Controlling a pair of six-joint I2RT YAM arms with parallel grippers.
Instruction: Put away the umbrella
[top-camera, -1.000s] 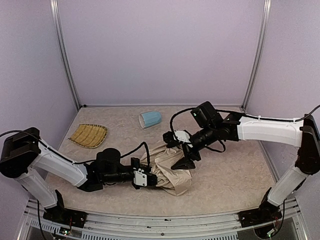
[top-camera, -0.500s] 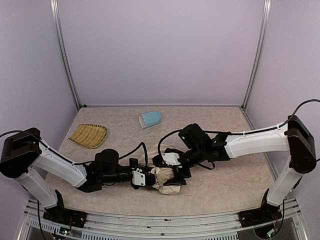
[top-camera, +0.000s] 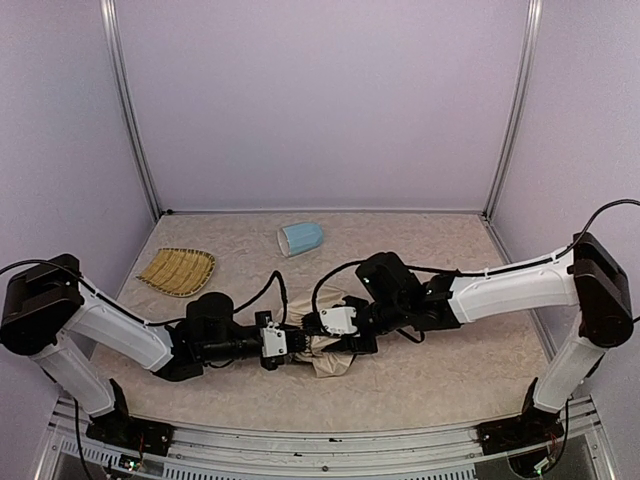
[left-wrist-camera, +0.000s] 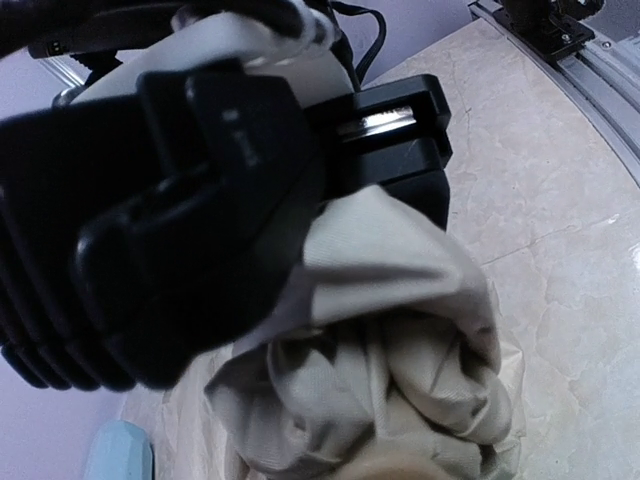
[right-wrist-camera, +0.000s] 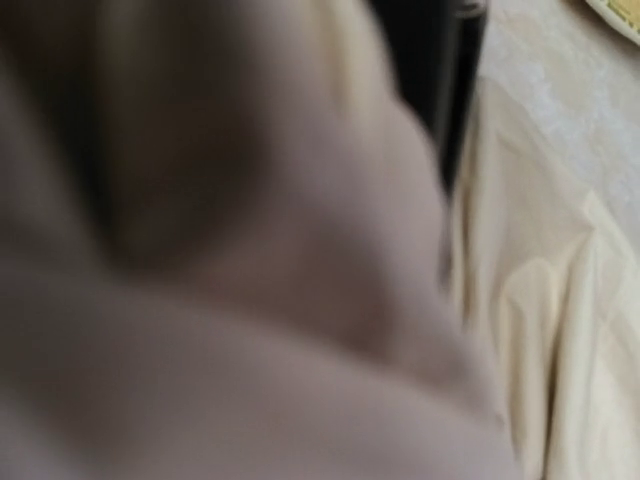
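1. The compact folding umbrella of cream-beige fabric (top-camera: 332, 356) is held bunched above the marbled beige table (top-camera: 450, 350), near the front edge and between the two grippers.
2. The left gripper (top-camera: 283, 345) meets the bundle from its left side. I cannot tell if its fingers are clamped.
3. The right gripper (top-camera: 338, 330) presses on top of the fabric. Its wrist view is blurred, probably by cloth against the lens, so I cannot tell its grip.
4. The light-blue mug (top-camera: 301, 238) lies on its side well behind the umbrella, and the woven yellow straw tray (top-camera: 177, 270) is at the far left.
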